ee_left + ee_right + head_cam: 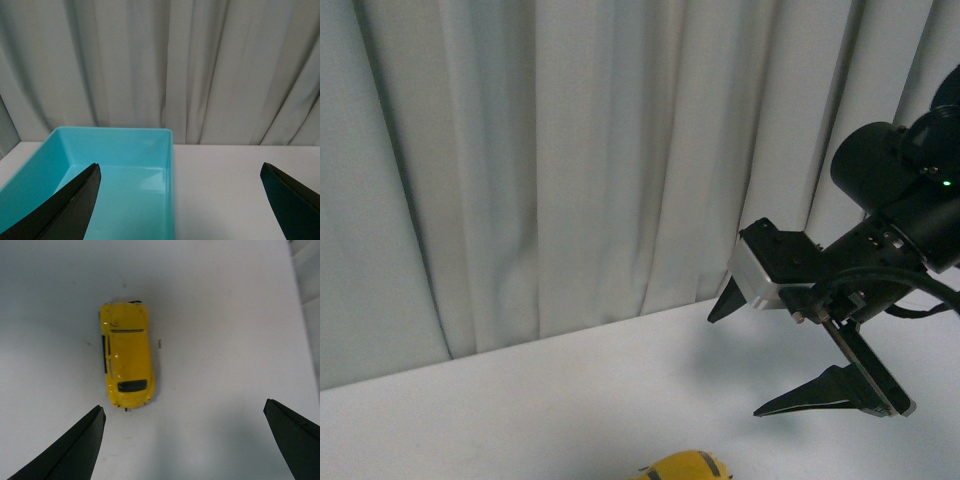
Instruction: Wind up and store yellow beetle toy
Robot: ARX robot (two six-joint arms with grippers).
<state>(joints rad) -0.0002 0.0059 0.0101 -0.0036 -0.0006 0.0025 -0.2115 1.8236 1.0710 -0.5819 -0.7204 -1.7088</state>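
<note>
Progress judged early: grasping, winding and storing all left | yellow beetle toy (126,355) lies untouched on desk (225,315), clear of curtain-side edge, below right gripper (183,407), jaws wide, empty | left gripper (180,167) jaws wide, empty, over teal bin (115,131).

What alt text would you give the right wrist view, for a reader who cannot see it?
A yellow beetle toy stands on a white table, seen from above. The right gripper hangs open above the table, its dark fingertips wide apart and empty.
</note>
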